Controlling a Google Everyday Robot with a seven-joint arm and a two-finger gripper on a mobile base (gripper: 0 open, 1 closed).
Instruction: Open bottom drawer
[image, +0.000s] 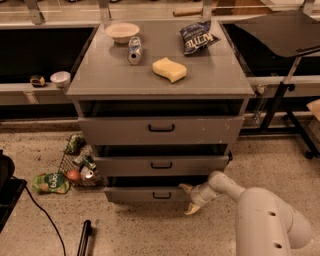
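The bottom drawer (150, 194) is the lowest, narrowest grey front of the grey cabinet, with a small black loop handle (161, 195). It stands slightly pulled out, with a dark gap above it. My gripper (189, 199) is at the end of the white arm (260, 215), low by the floor, just right of the handle at the drawer's middle. Its two pale fingers (192, 209) are spread, one above and one below, holding nothing.
Above are the mid-sized drawer (161, 165) and the tallest drawer (161, 129). The cabinet top holds a bowl (122, 32), a can (134, 50), a yellow sponge (169, 69) and a chip bag (197, 36). A wire basket with litter (76, 165) sits on the floor left.
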